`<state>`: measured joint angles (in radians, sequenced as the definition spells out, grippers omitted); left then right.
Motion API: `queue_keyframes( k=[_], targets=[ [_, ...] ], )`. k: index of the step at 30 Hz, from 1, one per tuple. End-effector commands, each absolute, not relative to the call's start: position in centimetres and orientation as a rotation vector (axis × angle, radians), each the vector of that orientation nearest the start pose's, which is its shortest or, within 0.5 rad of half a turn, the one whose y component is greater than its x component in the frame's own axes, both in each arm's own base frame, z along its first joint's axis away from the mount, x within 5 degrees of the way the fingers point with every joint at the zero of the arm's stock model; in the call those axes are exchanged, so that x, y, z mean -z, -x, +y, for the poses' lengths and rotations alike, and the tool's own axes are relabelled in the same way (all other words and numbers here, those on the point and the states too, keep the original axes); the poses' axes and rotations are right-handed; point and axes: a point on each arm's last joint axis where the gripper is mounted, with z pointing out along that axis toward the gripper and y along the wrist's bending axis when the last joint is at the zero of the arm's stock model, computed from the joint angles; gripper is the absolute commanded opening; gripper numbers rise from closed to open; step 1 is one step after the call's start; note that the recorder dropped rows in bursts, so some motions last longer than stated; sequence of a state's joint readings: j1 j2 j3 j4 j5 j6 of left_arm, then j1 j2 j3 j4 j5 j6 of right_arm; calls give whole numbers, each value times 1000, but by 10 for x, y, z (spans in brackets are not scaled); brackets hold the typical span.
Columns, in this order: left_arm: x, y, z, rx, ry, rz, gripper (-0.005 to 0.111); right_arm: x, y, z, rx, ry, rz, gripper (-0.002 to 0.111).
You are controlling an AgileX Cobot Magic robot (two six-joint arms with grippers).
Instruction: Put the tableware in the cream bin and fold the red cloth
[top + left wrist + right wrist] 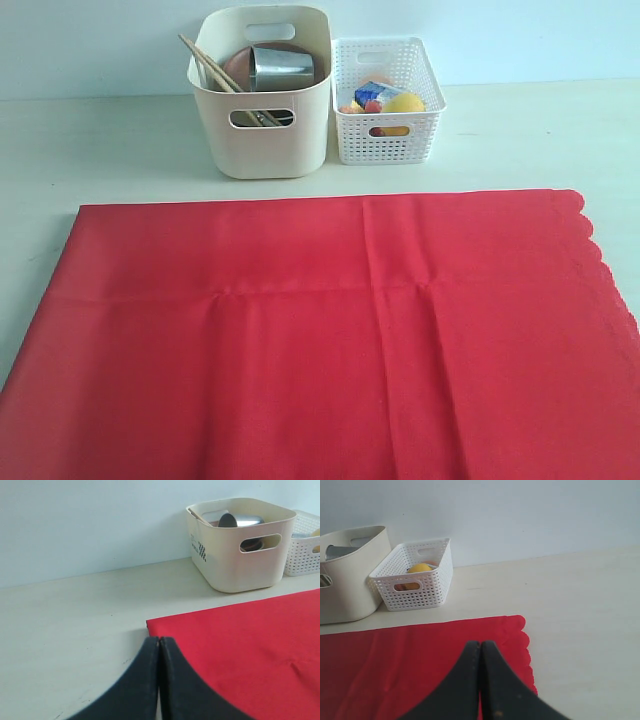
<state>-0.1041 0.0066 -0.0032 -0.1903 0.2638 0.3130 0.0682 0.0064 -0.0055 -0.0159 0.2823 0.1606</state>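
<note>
The red cloth [330, 330] lies flat over the front of the table, its scalloped edge on the right. Behind it the cream bin [263, 92] holds a steel cup [281, 67], a brown plate [238, 66] and chopsticks [205, 62]. Neither arm shows in the exterior view. My left gripper [159, 641] is shut and empty, hovering by the cloth's [250, 645] far left corner, with the bin [240, 542] beyond. My right gripper [480, 644] is shut and empty above the cloth [410, 665] near its scalloped edge.
A white lattice basket [385, 100] with toy food, among it a yellow lemon [405, 103], stands right of the bin. The same basket [415, 575] appears in the right wrist view. A pale wall runs behind the table.
</note>
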Motion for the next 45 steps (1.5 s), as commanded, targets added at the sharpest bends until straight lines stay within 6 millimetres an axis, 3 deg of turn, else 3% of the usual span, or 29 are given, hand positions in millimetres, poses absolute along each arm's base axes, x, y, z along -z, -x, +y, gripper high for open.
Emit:
queue_keyframes(
  k=[1, 38, 41, 45],
  targets=[
    [-190, -54, -10, 23, -237, 1723, 2, -187, -55, 3, -152, -69, 1769, 0],
    [-190, -54, -10, 23, -237, 1723, 2, -188, -55, 4, -160, -75, 1767, 0],
    [-197, -56, -7, -302, -520, 1587, 2, -188, -55, 4, -160, -75, 1767, 0],
    [-231, -53, -4, -385, -399, 1236, 2, -188, -55, 4, -158, -72, 1767, 0]
  ],
)
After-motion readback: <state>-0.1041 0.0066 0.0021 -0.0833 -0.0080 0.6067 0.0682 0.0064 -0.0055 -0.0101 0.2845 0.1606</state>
